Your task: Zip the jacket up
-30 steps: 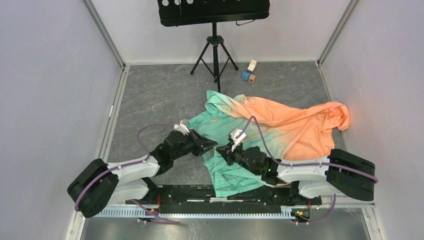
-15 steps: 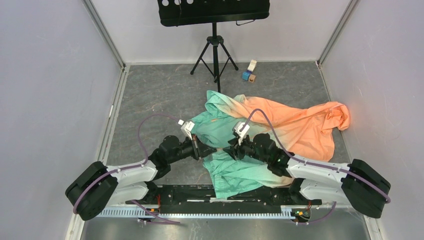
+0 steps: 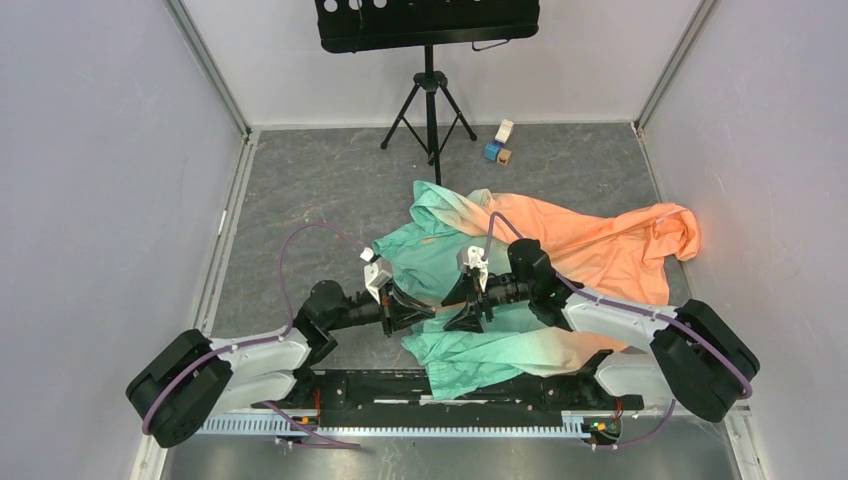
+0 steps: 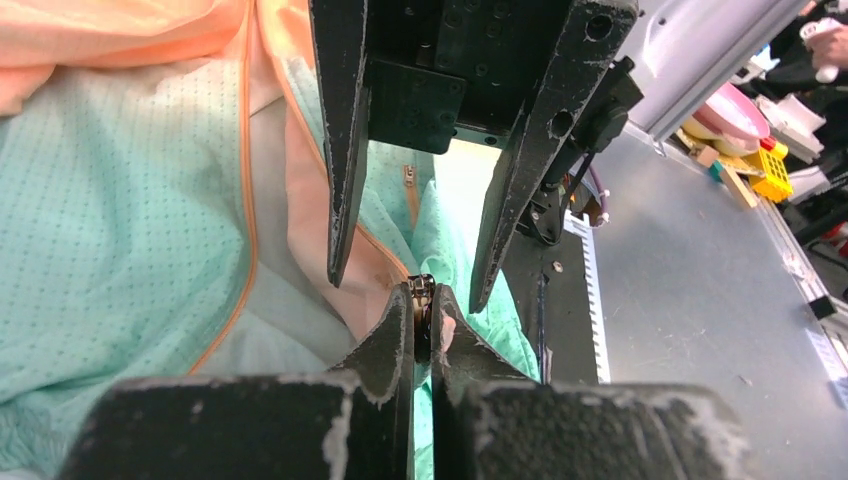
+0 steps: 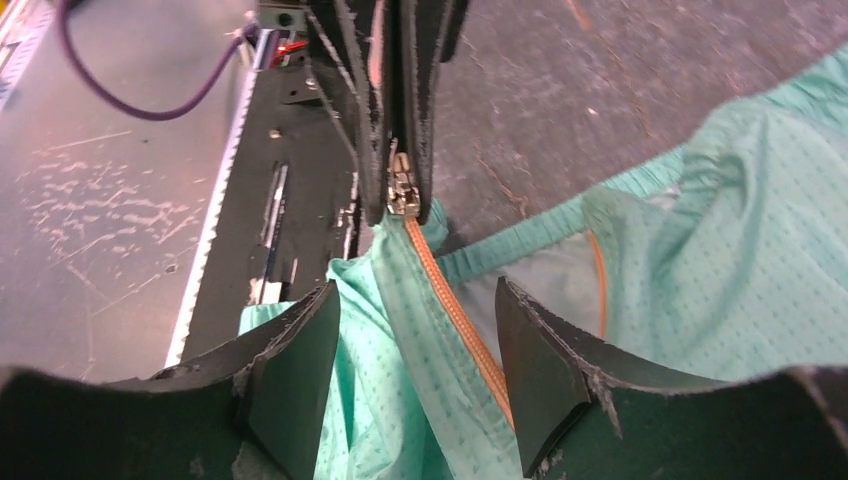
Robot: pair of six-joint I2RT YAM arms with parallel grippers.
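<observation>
The jacket (image 3: 570, 250) lies crumpled on the grey floor, mint green near the arms and peach-orange toward the right. My left gripper (image 4: 422, 296) is shut on the small metal zipper slider (image 5: 403, 190) at the end of the orange zipper line (image 5: 455, 315). Directly opposite, my right gripper (image 5: 415, 350) is open. The zipper line and a fold of mint fabric run between its fingers (image 5: 300, 370) without being pinched. From above, the left gripper (image 3: 424, 312) and right gripper (image 3: 456, 307) meet tip to tip over the jacket's near green part.
A black music stand on a tripod (image 3: 430, 100) stands at the back. Small blocks (image 3: 500, 145) lie beside it. The black base rail (image 3: 380, 385) runs along the near edge under the jacket's hem. Grey walls close in left and right.
My right gripper has opened and let go of the fabric, and its arm swung to face the left gripper. The left gripper stayed shut and shifted slightly nearer.
</observation>
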